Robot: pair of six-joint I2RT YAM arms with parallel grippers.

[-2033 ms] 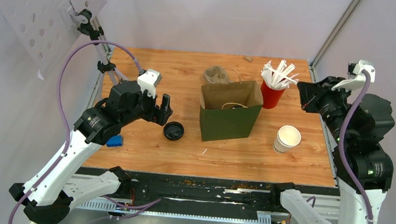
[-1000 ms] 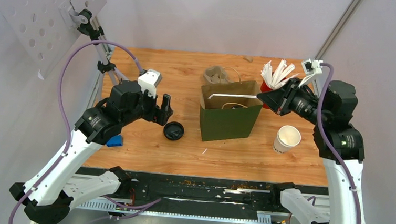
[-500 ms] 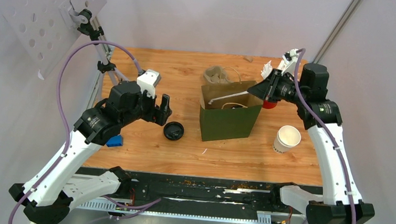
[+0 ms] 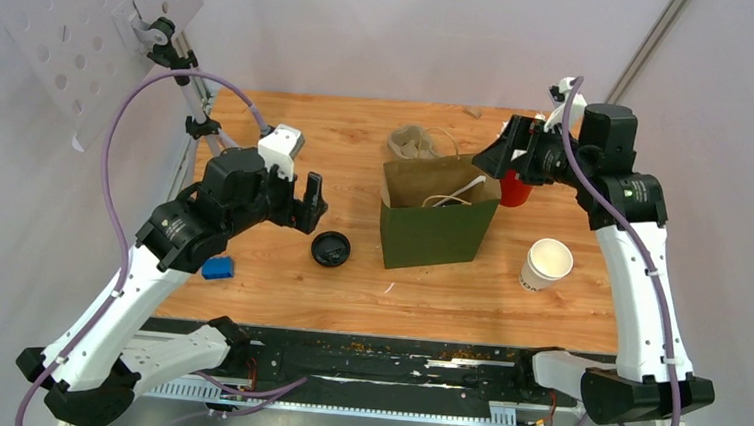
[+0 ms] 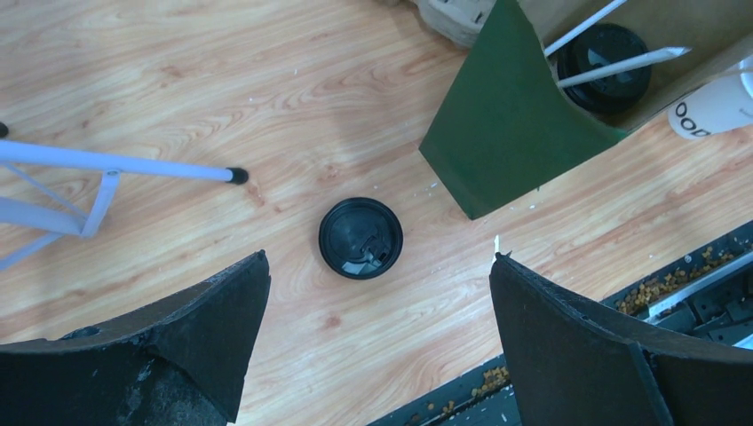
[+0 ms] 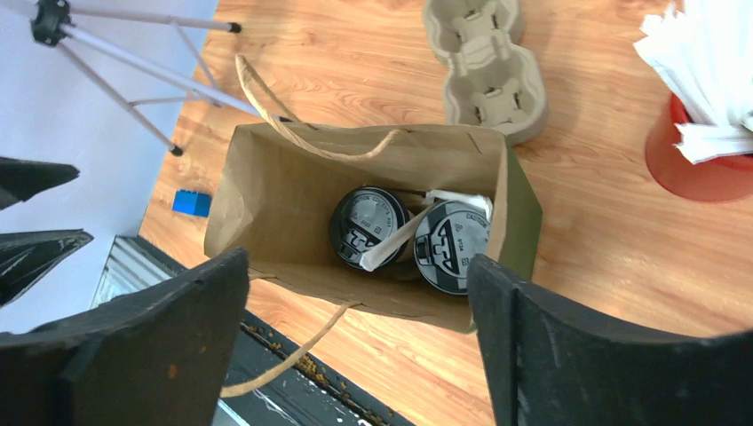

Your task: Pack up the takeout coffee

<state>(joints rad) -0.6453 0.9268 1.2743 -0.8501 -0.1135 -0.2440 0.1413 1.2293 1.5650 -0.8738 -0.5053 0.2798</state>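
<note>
We see one lidded cup (image 6: 368,222) beside a second lidded cup (image 6: 451,246) inside the bag (image 6: 266,177), a stirrer (image 6: 391,244) across them; the right gripper (image 6: 357,263) hangs above, spread and empty; the left gripper (image 5: 380,259), spread wide, hovers over a loose lid (image 5: 360,238); an uncovered cup (image 4: 547,263) stands outside, so we judge one coffee left.

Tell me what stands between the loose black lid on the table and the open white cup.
The green paper bag stands between the loose black lid and the open white cup; the top view shows it.
</note>
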